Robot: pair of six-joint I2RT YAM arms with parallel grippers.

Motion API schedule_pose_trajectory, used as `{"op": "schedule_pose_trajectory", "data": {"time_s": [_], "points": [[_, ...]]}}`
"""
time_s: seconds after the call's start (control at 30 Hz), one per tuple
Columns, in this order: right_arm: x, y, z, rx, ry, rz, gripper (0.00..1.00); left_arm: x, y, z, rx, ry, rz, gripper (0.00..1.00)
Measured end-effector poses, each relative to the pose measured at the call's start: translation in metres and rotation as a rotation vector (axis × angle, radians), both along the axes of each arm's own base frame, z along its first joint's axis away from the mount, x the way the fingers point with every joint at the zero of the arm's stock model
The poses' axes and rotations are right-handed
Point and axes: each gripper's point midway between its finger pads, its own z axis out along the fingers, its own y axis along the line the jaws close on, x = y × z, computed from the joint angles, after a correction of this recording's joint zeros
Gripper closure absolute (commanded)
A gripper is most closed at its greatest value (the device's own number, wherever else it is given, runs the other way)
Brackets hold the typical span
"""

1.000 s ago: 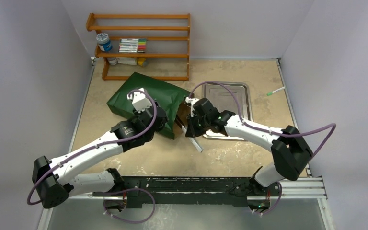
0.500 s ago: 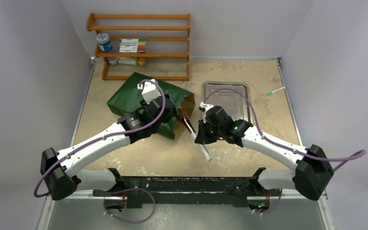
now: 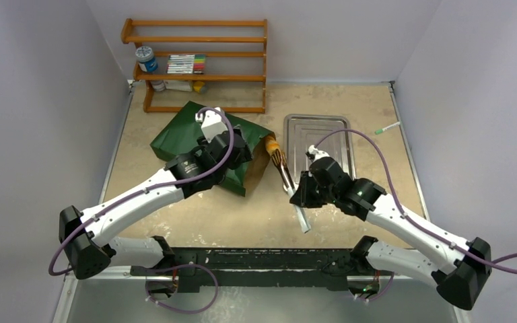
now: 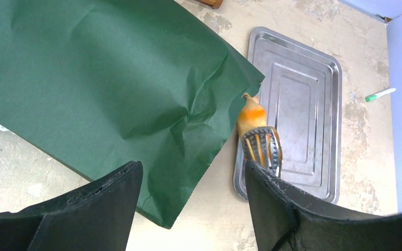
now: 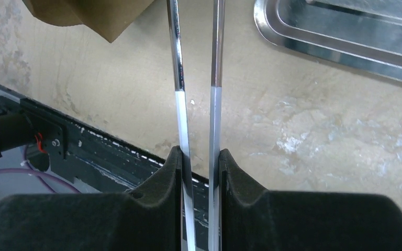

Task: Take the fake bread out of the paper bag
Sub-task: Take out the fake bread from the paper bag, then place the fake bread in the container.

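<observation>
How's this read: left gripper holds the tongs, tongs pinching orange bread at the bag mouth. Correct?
Wrong arm: the right gripper holds the tongs, clear in the right wrist view. They do pinch the orange bread at the paper bag mouth.

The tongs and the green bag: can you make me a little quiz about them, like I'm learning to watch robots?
1. True or false: the right gripper is shut on the tongs.
2. What is between the tongs' tips? A: a green pen. B: orange bread. C: a blue jar.
3. Fill the gap: the left gripper, above the green bag, is ___ (open or shut).
Key: 1 true; 2 B; 3 open.
</observation>
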Motion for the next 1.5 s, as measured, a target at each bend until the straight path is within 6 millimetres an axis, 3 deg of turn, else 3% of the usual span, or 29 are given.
{"op": "schedule_pose_trajectory", "data": {"time_s": [0.13,0.47,0.7,1.0,1.23,1.5], "points": [[-0.006,-0.014,0.004,-0.005,0.007,-0.065,1.00,0.004,-0.005,0.000,0.016,0.003,-0.006,0.22],[-0.016,-0.049,-0.001,-0.085,0.044,-0.226,1.00,0.010,-0.008,-0.023,0.139,0.055,-0.049,0.15],[-0.003,-0.046,-0.010,-0.153,0.065,-0.263,1.00,0.015,-0.014,-0.046,0.270,0.118,-0.093,0.14],[0.046,-0.037,-0.033,-0.270,0.062,-0.272,1.00,0.031,-0.021,-0.061,0.445,0.162,-0.111,0.13],[0.098,-0.059,-0.015,-0.269,-0.018,-0.329,1.00,0.037,-0.018,-0.068,0.586,0.168,-0.099,0.13],[0.128,-0.046,-0.022,-0.301,-0.039,-0.248,1.00,0.037,-0.014,-0.080,0.725,0.159,-0.091,0.33]]}}
